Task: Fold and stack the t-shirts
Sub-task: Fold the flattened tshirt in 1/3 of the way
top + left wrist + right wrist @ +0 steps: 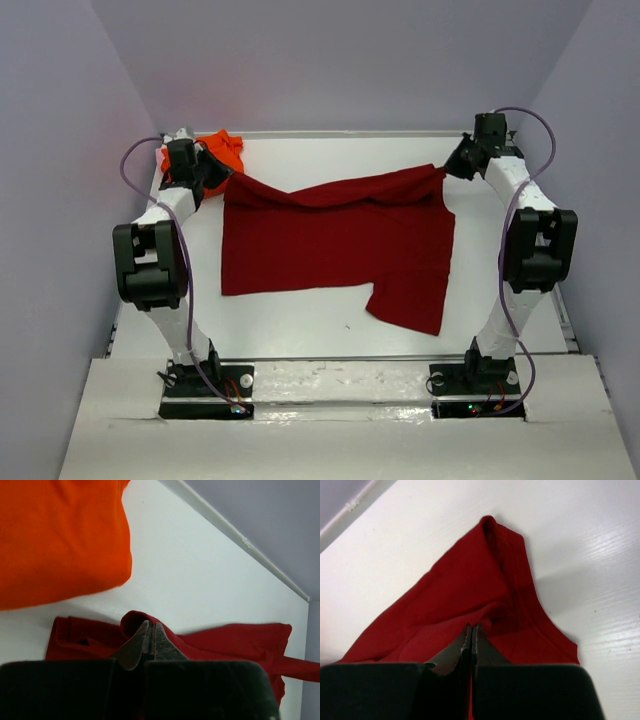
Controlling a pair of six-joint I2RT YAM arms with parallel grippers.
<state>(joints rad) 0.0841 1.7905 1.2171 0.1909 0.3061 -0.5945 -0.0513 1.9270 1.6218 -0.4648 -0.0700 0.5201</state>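
High rear overview, two close wrist views; crimson shirt (330, 240) common to all.

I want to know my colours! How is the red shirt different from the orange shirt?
The red shirt is dark crimson; the orange shirt is bright. The red shirt lies spread across the middle of the table, while the orange shirt sits bunched in the far left corner. The left gripper and right gripper both pinch the red shirt's far edge; neither holds the orange shirt. Both are plain soft cloth.
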